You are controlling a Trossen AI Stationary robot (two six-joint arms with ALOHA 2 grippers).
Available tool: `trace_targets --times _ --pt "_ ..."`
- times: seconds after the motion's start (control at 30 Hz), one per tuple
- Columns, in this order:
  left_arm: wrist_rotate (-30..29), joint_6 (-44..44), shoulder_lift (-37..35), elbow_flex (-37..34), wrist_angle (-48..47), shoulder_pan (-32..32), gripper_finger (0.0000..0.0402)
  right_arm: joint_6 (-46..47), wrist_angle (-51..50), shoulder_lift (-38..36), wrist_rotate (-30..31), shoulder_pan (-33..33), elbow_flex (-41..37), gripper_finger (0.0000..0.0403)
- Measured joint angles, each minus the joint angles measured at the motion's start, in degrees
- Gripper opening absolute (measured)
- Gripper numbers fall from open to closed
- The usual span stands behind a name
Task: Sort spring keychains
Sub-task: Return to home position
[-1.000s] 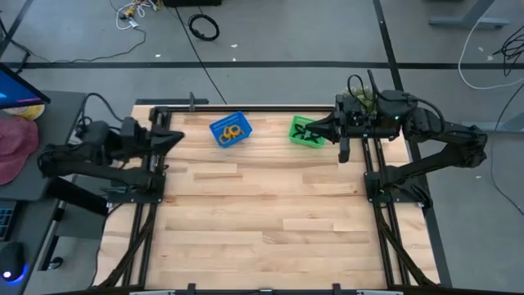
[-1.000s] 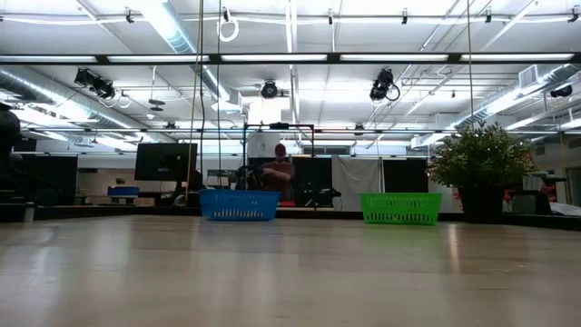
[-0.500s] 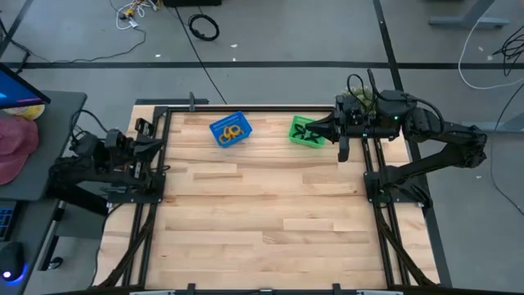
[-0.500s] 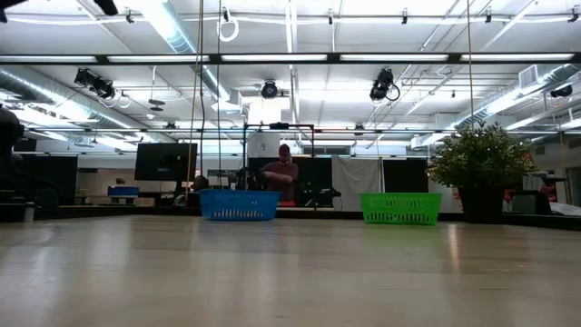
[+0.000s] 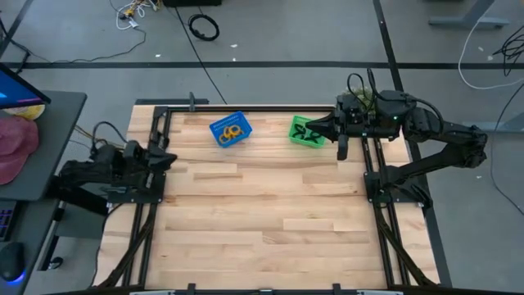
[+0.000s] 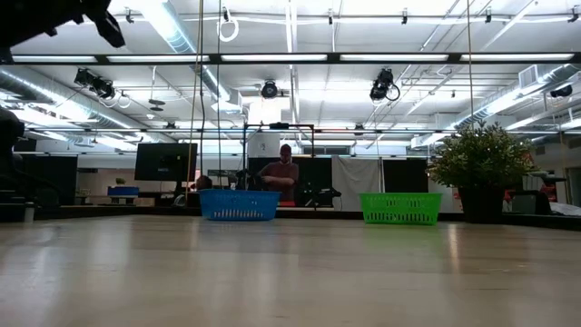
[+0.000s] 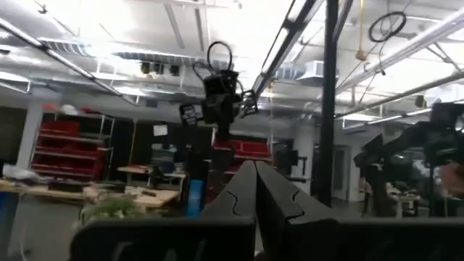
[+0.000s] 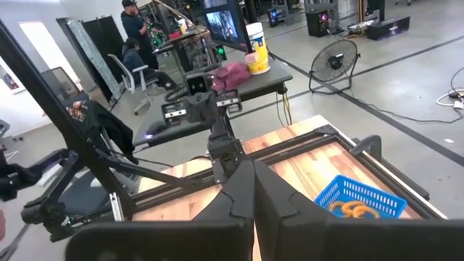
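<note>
The blue basket [image 5: 230, 129] stands near the table's far edge and holds orange spring keychains [image 5: 232, 131], which also show in the right wrist view [image 8: 353, 210]. To its right, the green basket [image 5: 300, 131] holds black spring keychains [image 5: 309, 135]. My right gripper [image 5: 314, 129] hovers shut above the green basket, its fingertips meeting in the wrist view [image 8: 253, 164]. My left gripper [image 5: 170, 158] is shut and drawn back at the table's left edge, pointing tilted up into the room [image 7: 254, 165]. In the low view, no gripper reaches either basket [image 6: 239, 204] [image 6: 399, 208].
The wooden table top [image 5: 262, 221] lies bare in front of both baskets. Black frame rails [image 5: 155, 205] [image 5: 381, 205] run along its left and right sides. A desk with a pink cap [image 5: 16, 143] stands left of the table. A person [image 6: 285, 173] is in the room beyond.
My left arm has folded back toward the table's left edge and then come somewhat toward the near edge. A dark part of it has come into the top left of the low view. The baskets have kept still.
</note>
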Motion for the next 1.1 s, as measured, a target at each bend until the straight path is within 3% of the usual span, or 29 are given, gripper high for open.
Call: trace_targets --times 0.5,0.9,1.1 --pt "-2.46 -3.54 0.10 -11.96 3.18 0.02 0.0000 3.02 -0.28 0.00 -0.21 -0.01 0.00 0.0000" --pt "-1.85 -7.01 0.15 -11.95 -14.84 0.07 0.0000 3.72 -0.37 0.00 -0.23 0.00 0.00 0.0000" --pt "-1.61 -5.68 0.82 -11.91 -15.20 0.11 0.0000 4.07 -1.30 0.00 -0.21 0.00 0.00 0.0000"
